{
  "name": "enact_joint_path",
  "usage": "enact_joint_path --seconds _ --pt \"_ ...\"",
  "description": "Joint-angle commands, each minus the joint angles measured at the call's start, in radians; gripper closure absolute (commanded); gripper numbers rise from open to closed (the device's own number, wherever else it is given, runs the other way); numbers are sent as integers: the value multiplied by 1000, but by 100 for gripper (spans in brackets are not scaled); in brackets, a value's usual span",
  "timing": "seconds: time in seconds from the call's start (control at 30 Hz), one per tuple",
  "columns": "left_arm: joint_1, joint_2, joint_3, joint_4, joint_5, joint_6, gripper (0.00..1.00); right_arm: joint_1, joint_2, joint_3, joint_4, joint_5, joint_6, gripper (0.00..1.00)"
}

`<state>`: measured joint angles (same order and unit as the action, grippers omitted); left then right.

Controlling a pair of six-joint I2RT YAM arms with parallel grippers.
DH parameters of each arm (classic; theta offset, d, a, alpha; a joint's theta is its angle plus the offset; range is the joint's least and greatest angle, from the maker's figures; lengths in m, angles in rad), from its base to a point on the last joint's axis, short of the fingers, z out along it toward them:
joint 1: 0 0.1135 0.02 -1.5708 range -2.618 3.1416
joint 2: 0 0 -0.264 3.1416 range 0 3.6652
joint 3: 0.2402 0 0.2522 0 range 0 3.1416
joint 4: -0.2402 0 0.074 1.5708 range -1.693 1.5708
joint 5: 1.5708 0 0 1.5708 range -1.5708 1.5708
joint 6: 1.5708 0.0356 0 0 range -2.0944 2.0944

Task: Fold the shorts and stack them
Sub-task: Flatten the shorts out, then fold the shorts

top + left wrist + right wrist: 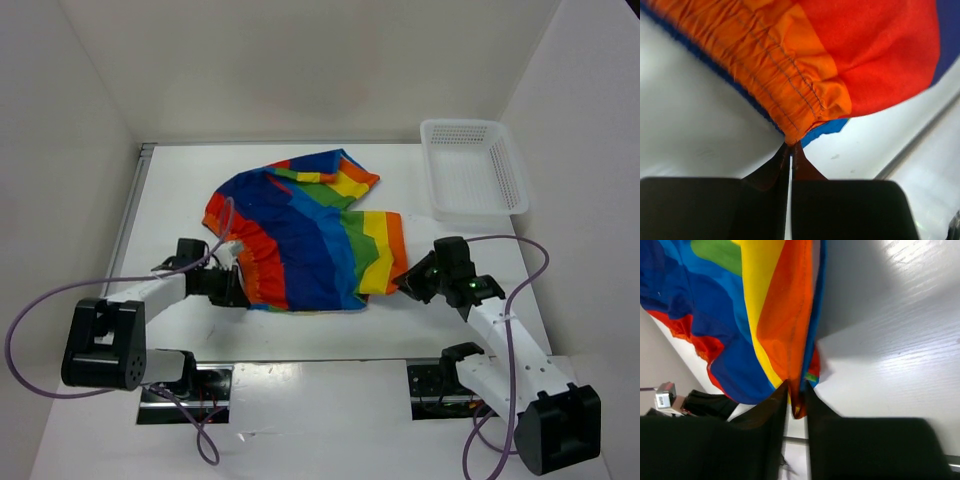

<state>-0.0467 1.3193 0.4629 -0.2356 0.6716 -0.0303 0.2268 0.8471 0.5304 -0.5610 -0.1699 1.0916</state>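
Observation:
The rainbow-striped shorts [305,235] lie spread on the white table, partly lifted at both near corners. My left gripper [236,287] is shut on the gathered orange waistband corner [795,132] at the shorts' near left. My right gripper [408,284] is slightly open at the orange hem corner [799,400] at the near right. In the right wrist view the striped cloth [740,315] hangs between the slightly open fingers above the table. In the left wrist view the red and orange cloth [855,55] fills the upper frame.
A white perforated basket [473,168] stands at the back right. White walls enclose the table at the back and sides. The left arm [705,402] shows in the right wrist view. A table seam [920,135] runs diagonally at the right of the left wrist view.

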Motion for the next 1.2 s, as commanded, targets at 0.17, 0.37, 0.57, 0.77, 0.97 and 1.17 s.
enact_joint_path --seconds 0.17,0.37,0.57,0.77,0.97,1.17 --pt "165 -40 315 -209 -153 30 100 25 66 6 6 20 -2 20" --pt "165 -28 253 -179 -109 30 100 117 182 6 6 38 40 20" --pt "194 -19 264 -200 -127 30 100 171 242 -21 -42 98 135 21" --pt "212 18 284 -209 -118 30 100 200 175 -30 -171 210 287 21" --pt "232 40 306 -209 -109 30 100 220 -12 -96 -157 204 358 23" --pt "232 58 350 -218 -99 30 100 229 -42 -168 -88 146 358 32"
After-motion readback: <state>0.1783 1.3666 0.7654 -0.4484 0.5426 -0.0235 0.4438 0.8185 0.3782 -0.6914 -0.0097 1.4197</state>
